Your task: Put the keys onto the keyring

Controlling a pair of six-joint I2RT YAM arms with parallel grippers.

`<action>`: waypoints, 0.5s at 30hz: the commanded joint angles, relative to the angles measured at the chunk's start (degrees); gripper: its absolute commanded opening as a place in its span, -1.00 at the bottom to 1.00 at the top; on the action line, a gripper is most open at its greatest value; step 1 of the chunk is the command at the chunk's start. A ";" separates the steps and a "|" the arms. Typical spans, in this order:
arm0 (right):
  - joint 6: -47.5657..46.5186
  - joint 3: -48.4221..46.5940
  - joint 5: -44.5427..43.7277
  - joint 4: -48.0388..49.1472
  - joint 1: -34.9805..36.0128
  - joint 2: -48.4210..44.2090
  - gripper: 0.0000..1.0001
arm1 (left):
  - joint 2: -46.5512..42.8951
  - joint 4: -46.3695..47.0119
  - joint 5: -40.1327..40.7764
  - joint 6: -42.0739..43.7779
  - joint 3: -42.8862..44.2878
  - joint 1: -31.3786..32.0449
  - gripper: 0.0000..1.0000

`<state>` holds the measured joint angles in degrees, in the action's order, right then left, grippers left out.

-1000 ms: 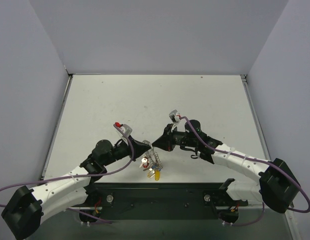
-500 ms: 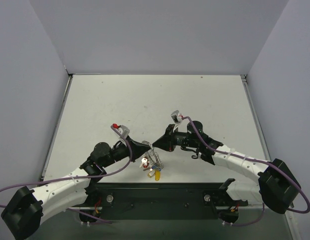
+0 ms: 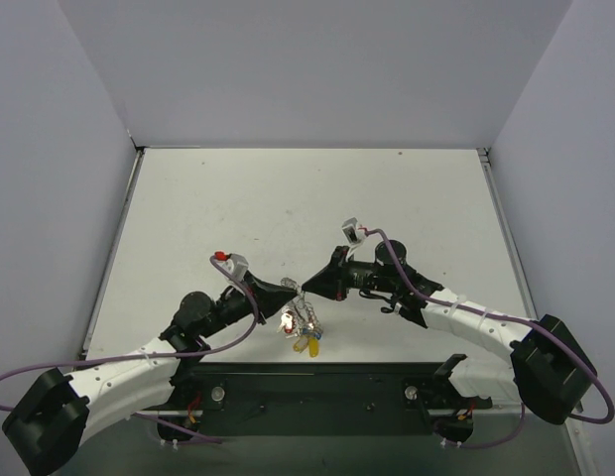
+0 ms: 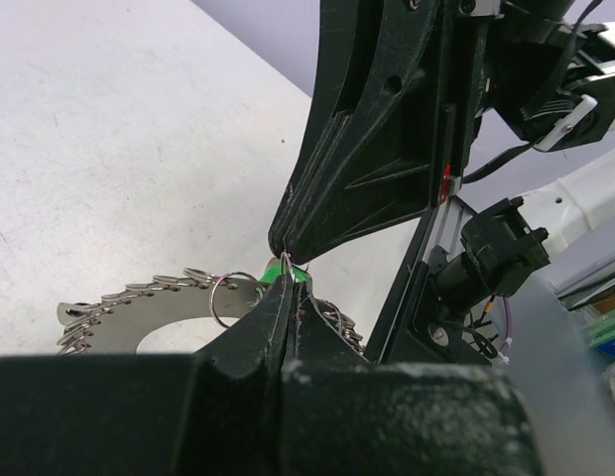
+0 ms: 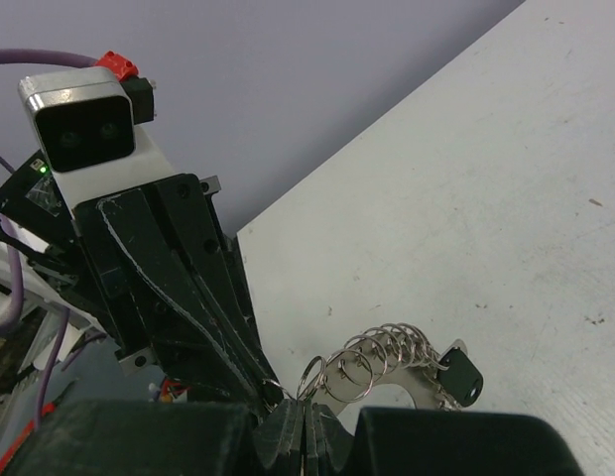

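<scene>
Both claws are closed and meet tip to tip above the near middle of the table (image 3: 188,198). The left gripper (image 3: 291,291) comes in from the left and the right gripper (image 3: 309,286) from the right. The keyring (image 3: 306,319) hangs just under that meeting point, clear of the table and tilted, its fringe of small wire loops fanned along the rim. The right wrist view shows the right fingers pinched on one of those small loops at the ring's edge. The left wrist view shows the left fingers pressed flat together with a green key head (image 4: 276,270) right at their tips, touching the right claw's tip above it; can't tell if the left actually clamps it. The keys dangle off the ring: a yellow key (image 3: 311,347) lowest, over the edge of the black base plate (image 3: 367,382), a red key (image 3: 286,323) on the left side, and a dark-headed key (image 5: 462,379) at the far end of the loop row. Versus a second ago, the left arm's wrist has swung left and lower, the right wrist has barely shifted, both claws have stayed clamped, and the ring bundle sits in nearly the same spot, a touch lower.
</scene>
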<state>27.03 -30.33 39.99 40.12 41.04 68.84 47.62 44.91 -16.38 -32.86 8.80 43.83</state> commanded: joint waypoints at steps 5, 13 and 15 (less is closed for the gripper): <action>2.68 1.32 4.92 8.22 -1.49 0.07 -1.00 | -1.03 19.16 1.70 -1.24 -1.68 0.29 -1.00; 4.09 0.44 8.61 9.36 -1.49 1.03 -1.00 | 0.37 24.00 2.84 -0.54 -2.82 0.29 -1.00; 4.35 0.18 9.76 9.45 -1.49 1.04 -1.00 | 0.72 25.23 3.37 -0.36 -3.17 0.29 -1.00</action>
<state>31.66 -29.71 45.47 46.46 40.03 69.32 48.49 57.32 -15.57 -32.99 5.21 43.86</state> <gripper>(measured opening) 0.032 0.023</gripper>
